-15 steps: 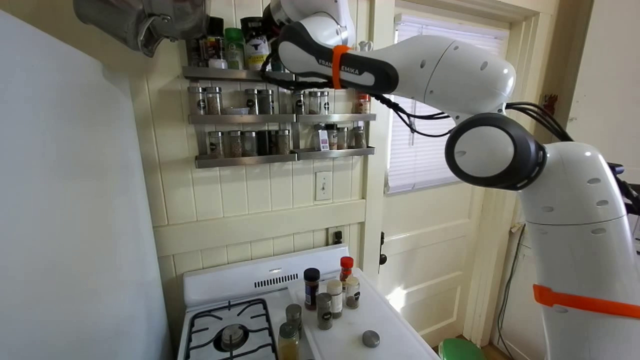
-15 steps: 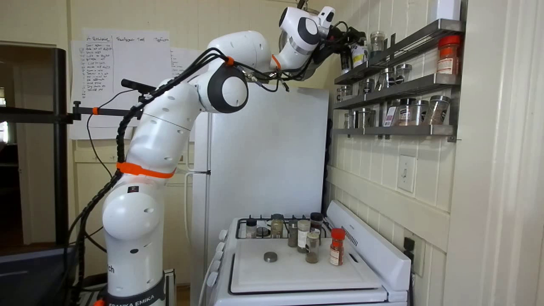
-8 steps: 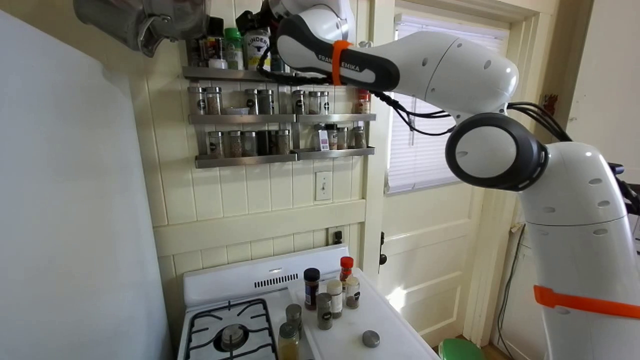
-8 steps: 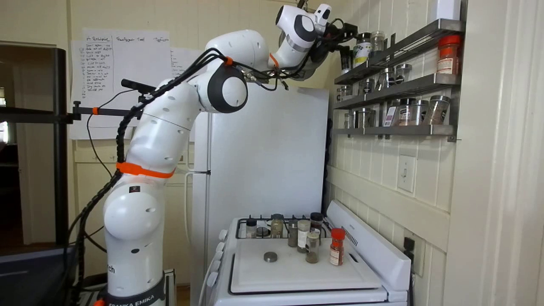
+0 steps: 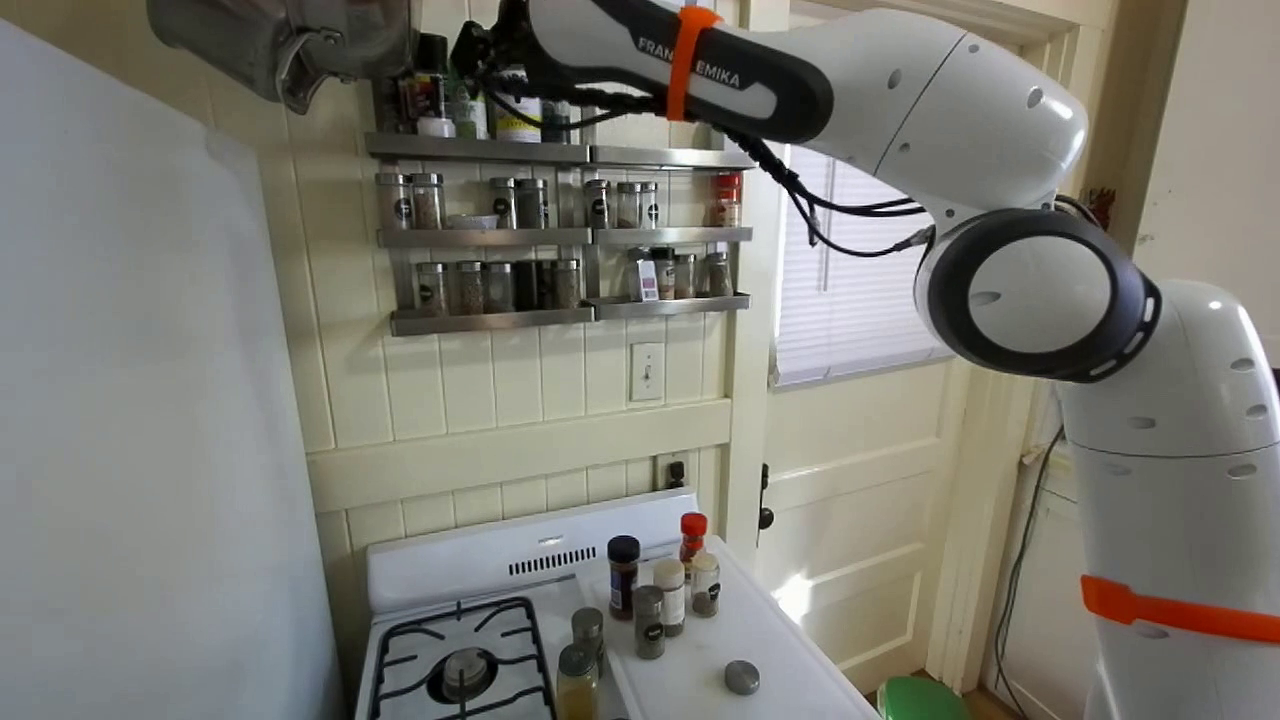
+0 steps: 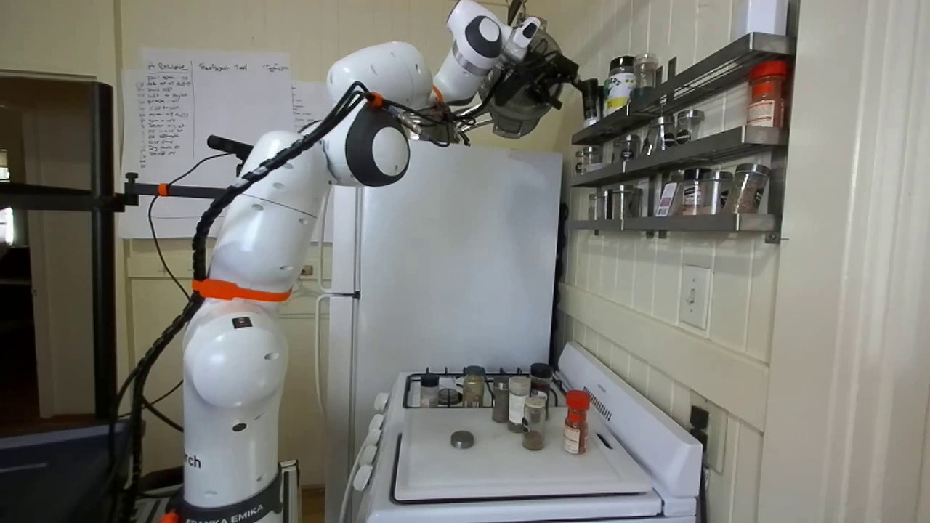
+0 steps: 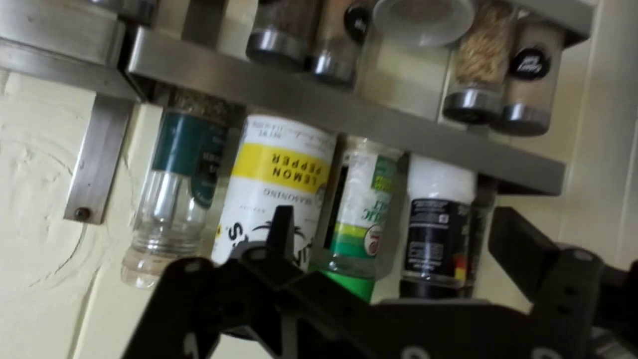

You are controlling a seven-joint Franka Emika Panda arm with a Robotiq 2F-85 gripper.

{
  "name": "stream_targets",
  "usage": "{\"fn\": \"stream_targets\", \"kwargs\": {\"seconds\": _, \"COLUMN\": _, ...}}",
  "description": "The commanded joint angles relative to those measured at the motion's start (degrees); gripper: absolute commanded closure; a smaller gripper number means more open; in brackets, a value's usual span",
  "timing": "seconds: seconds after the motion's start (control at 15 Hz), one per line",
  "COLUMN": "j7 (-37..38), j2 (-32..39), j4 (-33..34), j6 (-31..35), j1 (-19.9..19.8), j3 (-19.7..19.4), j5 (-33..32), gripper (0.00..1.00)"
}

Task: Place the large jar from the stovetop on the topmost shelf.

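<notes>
Your gripper [image 7: 393,219] is found released, jaws spread wide before the spice rack [image 5: 665,236]. The large jar [image 7: 281,167], labelled lemon pepper, stands upright on the topmost shelf [image 6: 716,67], between a teal-labelled bottle [image 7: 185,149] and a green-capped bottle [image 7: 365,214]; your stovetop [image 6: 465,476] bears several spice bottles [image 6: 533,428].

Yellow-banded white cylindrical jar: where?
Left of centre, wrist view: the jar stands on the metal topmost shelf, between teal-labelled bottle and green-capped bottle.

1. We see smooth metal with a dull sheen along the long silvery topmost shelf [image 5: 475,149].
2. The flat white stovetop [image 6: 508,471] looks smooth and softly glossy to us.
3. We find the black two-fingered gripper [image 7: 392,215] mostly matt.
</notes>
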Motion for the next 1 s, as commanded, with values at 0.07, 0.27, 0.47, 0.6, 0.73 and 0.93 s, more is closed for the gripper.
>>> {"fn": "stream_targets", "kwargs": {"seconds": 0.07, "j7": 0.17, "j2": -6.14, "j4": -2.89, "j6": -20.08, "j1": 3.48, "j3": 1.97, "j5": 1.09, "gripper": 0.00}}
{"fn": "stream_targets", "kwargs": {"seconds": 0.27, "j7": -1.61, "j2": -12.17, "j4": -8.07, "j6": -30.65, "j1": 1.86, "j3": 2.54, "j5": 5.45, "gripper": 0.00}}
{"fn": "stream_targets", "kwargs": {"seconds": 0.47, "j7": -6.51, "j2": -17.85, "j4": -16.37, "j6": -31.97, "j1": -1.25, "j3": 0.87, "j5": 14.95, "gripper": 0.00}}
{"fn": "stream_targets", "kwargs": {"seconds": 0.6, "j7": -10.75, "j2": -20.19, "j4": -21.51, "j6": -28.61, "j1": -2.12, "j3": -0.58, "j5": 19.23, "gripper": 0.00}}
{"fn": "stream_targets", "kwargs": {"seconds": 0.73, "j7": -12.41, "j2": -22.29, "j4": -26.83, "j6": -27.19, "j1": -2.68, "j3": -2.07, "j5": 23.40, "gripper": 0.00}}
{"fn": "stream_targets", "kwargs": {"seconds": 0.93, "j7": -15.32, "j2": -24.80, "j4": -35.01, "j6": -22.48, "j1": -3.00, "j3": -4.19, "j5": 26.11, "gripper": 0.00}}
